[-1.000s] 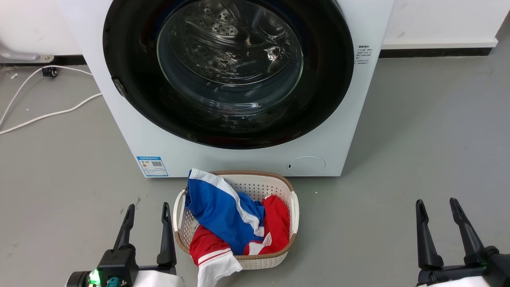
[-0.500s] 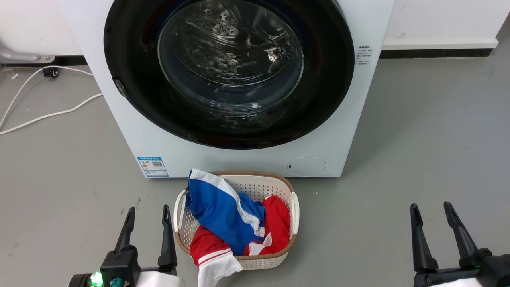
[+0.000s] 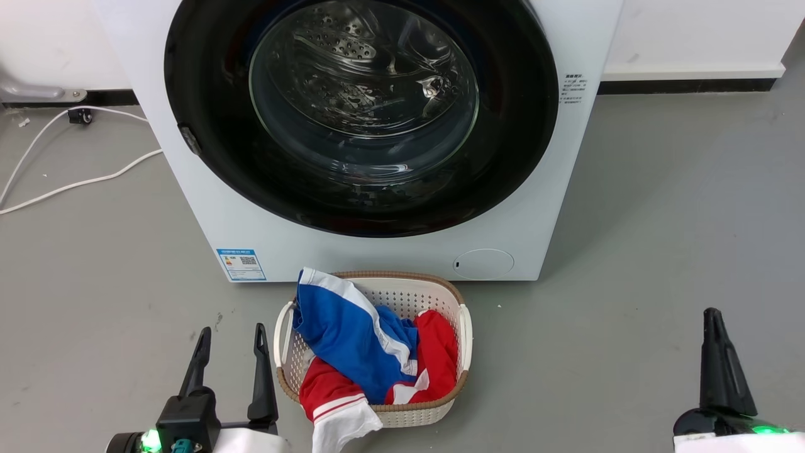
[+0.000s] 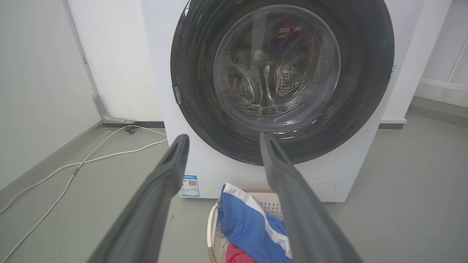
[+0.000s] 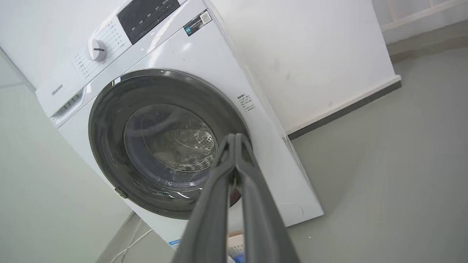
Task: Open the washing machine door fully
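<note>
- The washing machine [image 3: 352, 255] is seen at 12 o'clock in the head view, standing on the grey floor [image 3: 660, 220] against a white wall [image 3: 692, 31].
- The washing machine door [image 3: 207, 163] is shut and lies flush in the white front. The perforated steel drum is seen through its glass window [image 3: 365, 94], and a small grey catch [image 3: 188, 138] sits at 9 o'clock on its rim.
- A blue sticker [image 3: 241, 263] is seen at 7 o'clock below the door, and a round flap [image 3: 483, 263] at 5 o'clock.
- A laundry basket [image 3: 465, 327] is set on the floor just in front of the machine at 6 o'clock. A blue-and-white garment [image 3: 352, 333] and a red garment [image 3: 440, 352] are held in it.
- The left gripper [image 3: 232, 329] is held at 7 o'clock, its fingers spread and empty, apart from the door.
- The right gripper [image 3: 714, 318] is held at 5 o'clock, its fingers pressed together and empty, well apart from the machine.
- A white cable [image 3: 75, 182] is laid on the floor at 9 o'clock.
</note>
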Available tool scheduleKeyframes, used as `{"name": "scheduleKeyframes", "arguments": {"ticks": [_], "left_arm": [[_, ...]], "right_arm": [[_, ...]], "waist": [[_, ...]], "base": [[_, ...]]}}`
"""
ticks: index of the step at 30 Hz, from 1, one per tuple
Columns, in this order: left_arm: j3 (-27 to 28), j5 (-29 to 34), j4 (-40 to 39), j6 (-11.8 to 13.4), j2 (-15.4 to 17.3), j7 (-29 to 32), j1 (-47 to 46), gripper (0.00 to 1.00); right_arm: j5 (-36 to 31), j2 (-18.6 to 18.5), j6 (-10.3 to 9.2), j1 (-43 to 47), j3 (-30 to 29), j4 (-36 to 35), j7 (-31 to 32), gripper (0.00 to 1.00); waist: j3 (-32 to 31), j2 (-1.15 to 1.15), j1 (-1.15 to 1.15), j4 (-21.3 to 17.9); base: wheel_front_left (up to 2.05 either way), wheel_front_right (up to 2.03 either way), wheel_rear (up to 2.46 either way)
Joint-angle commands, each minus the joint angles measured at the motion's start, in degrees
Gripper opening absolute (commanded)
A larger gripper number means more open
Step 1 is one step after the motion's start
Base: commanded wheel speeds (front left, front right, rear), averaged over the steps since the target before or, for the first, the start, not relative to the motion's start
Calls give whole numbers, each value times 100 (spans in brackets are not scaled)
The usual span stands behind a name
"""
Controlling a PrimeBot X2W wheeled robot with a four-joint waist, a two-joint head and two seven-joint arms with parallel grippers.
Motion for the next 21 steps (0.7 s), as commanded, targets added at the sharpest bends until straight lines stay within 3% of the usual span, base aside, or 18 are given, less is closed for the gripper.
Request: {"name": "scheduleKeyframes", "arguments": {"ticks": [1, 8, 15, 21], "left_arm": [[4, 2, -2, 15, -5, -16, 40, 100], [1, -9, 25, 13, -4, -16, 50, 100], [24, -30, 48, -4, -3, -16, 33, 100], [38, -32, 48, -4, -3, -16, 33, 100]], "right_arm": [[136, -8, 0, -73, 38, 2, -12, 0], [2929, -13, 0, -15, 464, 136, -11, 0], [4710, -27, 1, 85, 1030, -20, 50, 0], [5909, -117, 1, 179, 986, -285, 639, 0]], "waist": [[-1, 0, 0, 4], [-5, 0, 0, 5], [9, 0, 0, -2], [18, 0, 0, -9]], "base": [[0, 0, 0], [0, 0, 0], [0, 0, 0], [0, 0, 0]]}}
